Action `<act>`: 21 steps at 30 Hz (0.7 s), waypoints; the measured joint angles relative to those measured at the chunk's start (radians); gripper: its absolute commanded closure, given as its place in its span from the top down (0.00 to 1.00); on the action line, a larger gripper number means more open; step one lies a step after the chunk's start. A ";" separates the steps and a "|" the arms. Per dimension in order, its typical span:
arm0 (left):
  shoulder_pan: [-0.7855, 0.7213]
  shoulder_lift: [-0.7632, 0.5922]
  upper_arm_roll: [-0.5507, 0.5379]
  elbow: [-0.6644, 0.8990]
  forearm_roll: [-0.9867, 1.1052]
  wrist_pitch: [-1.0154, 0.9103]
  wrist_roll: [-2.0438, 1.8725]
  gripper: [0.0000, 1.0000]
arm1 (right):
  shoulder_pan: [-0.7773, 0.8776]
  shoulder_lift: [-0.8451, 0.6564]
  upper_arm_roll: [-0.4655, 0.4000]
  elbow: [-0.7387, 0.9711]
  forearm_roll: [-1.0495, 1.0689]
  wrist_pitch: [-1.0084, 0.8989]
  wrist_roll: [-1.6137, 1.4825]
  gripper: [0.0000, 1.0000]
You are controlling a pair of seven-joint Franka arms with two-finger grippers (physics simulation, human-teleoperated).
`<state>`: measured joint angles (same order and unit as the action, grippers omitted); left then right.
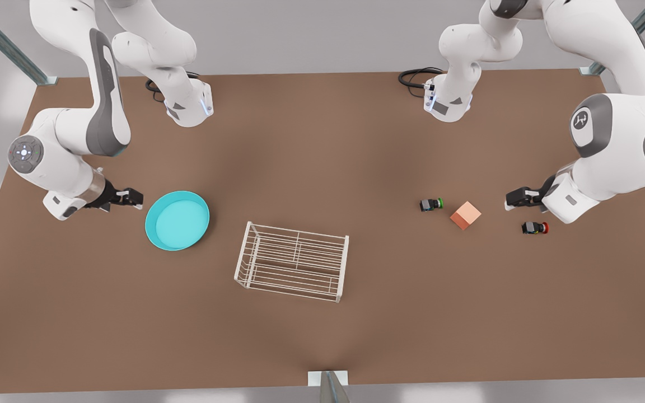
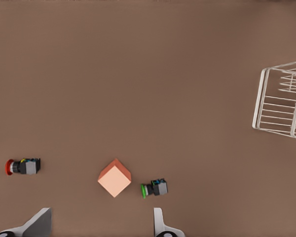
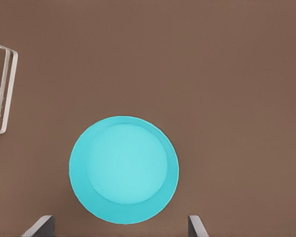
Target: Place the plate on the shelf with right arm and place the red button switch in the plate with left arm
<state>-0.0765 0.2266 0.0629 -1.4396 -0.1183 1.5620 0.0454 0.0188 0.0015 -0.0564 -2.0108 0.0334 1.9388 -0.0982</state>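
Plate (image 1: 177, 220) flat on the surface (image 1: 322, 140), at the front view's left, empty, rim up. Seen from above in the right wrist view too (image 3: 124, 169), between 2 spread fingertips (image 3: 39, 226). Well apart from the shelf (image 1: 293, 261), which stands upright near the middle of the surface with nothing on it; corner of its wire bars visible in the right wrist view (image 3: 2, 89) and one end in the left wrist view (image 2: 282, 100).

Red switch (image 1: 534, 227) lying on its side at the front view's right, red cap pointing away from the shelf; also in the left wrist view (image 2: 22, 166). Near it, toward the shelf, the cube (image 1: 465, 215), resting on the surface, shown too in the left wrist view (image 2: 114, 177). Just beyond the cube, the green switch (image 1: 430, 204), on its side, apart from the cube (image 2: 154, 188).

Right gripper (image 1: 132, 197) high over the surface near the plate, not touching it, jaws open and holding nothing. Left gripper (image 1: 515, 198) hovering well above the red switch, clear of it, jaws open and empty, fingertips (image 2: 37, 224) wide apart in its wrist view.
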 measured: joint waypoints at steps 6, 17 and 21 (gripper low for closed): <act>0.000 -0.010 -0.015 -0.019 -0.010 -0.006 -0.002 1.00 | -0.026 0.075 -0.011 0.007 0.037 0.012 -0.045 1.00; 0.019 -0.049 -0.007 -0.068 0.047 -0.112 -0.041 1.00 | -0.232 0.325 0.002 0.085 0.101 0.054 -0.151 0.95; 0.018 -0.049 -0.008 -0.066 0.042 -0.133 -0.060 1.00 | -0.233 0.374 0.005 0.074 0.138 0.064 -0.181 0.94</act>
<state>-0.0581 0.1771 0.0554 -1.5058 -0.0765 1.4287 -0.0143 -0.2138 0.3756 -0.0511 -1.9364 0.1713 2.0028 -0.2791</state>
